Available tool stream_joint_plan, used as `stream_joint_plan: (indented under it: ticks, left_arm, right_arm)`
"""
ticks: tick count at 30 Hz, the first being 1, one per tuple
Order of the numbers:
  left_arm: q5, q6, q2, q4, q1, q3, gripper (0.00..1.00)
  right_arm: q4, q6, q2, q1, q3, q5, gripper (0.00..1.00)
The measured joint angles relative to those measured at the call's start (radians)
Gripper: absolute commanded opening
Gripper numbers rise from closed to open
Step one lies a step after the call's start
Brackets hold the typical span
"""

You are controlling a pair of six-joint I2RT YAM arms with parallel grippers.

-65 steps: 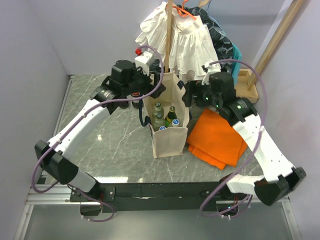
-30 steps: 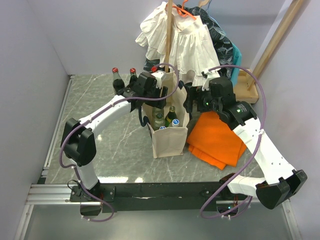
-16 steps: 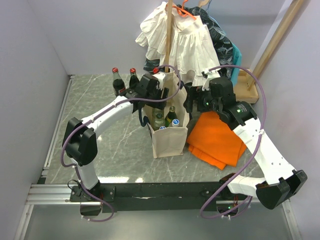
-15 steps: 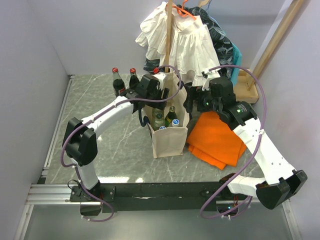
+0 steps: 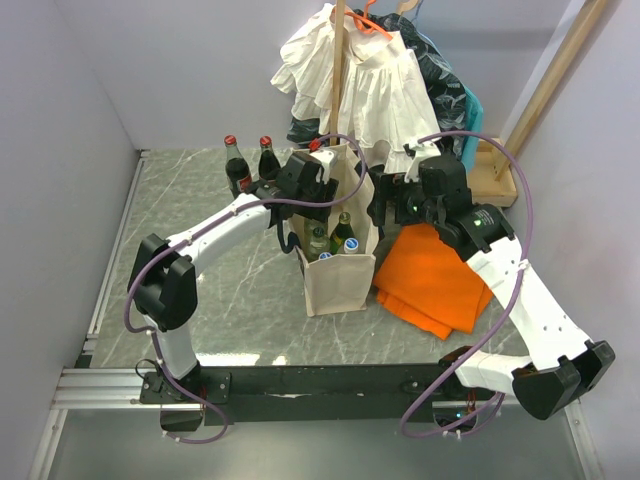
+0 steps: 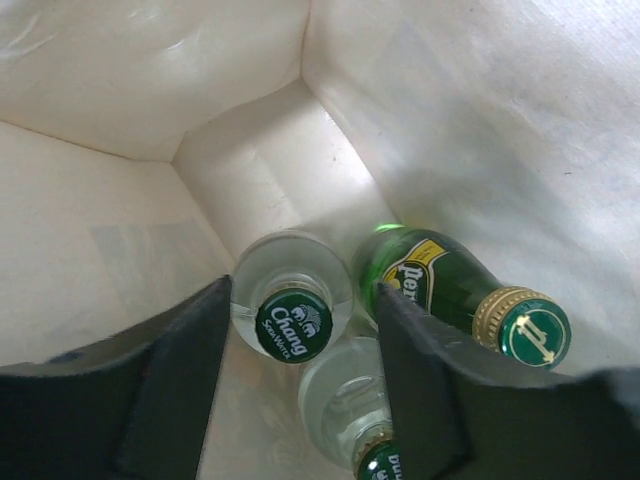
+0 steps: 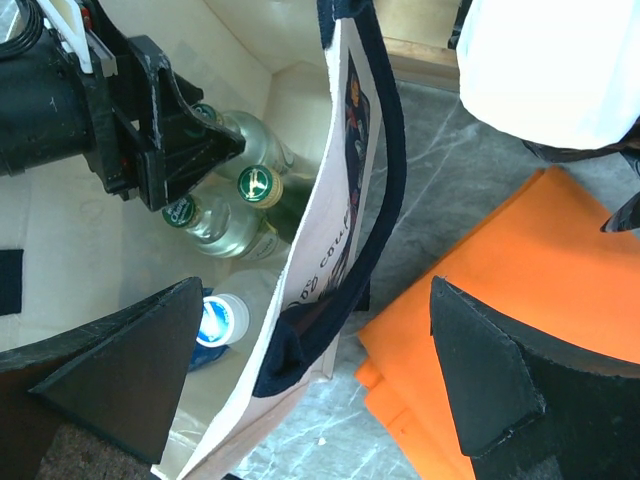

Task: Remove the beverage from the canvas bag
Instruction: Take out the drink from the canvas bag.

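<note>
Canvas bag (image 5: 340, 285): left gripper (image 6: 300, 295) inside, jaws apart, empty, Chang bottle (image 6: 293, 325) just below between them. Right gripper (image 7: 318, 290) wide open, empty, over bag rim.

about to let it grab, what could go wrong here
The left end effector is open astride the Chang bottle, but the Perrier bottle sits close beside it, so the descent could knock it. The right end effector is open around the canvas bag wall, not clamped, so the bag might lift or tip.
</note>
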Motion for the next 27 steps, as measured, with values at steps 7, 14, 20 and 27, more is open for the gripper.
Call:
stream_joint_plan:
  ticks: [7, 14, 20, 27]
  left_arm:
    - [-0.01, -0.001, 0.0, 0.013, 0.0, -0.017, 0.6]
    - [-0.018, -0.001, 0.0, 0.01, 0.0, -0.027, 0.6]
    - [-0.028, -0.001, -0.002, 0.011, -0.002, -0.039, 0.45]
    - [-0.043, 0.003, -0.011, 0.027, -0.011, -0.051, 0.27]
  right_arm:
    - [0.0, 0.003, -0.008, 0.0, -0.006, 0.003, 1.0]
    - [0.0, 0.003, -0.016, 0.0, -0.006, 0.02, 1.0]
    - [0.0, 0.007, -0.021, 0.0, -0.008, 0.023, 1.0]
    - [0.0, 0.014, -0.031, 0.0, -0.013, 0.024, 1.0]
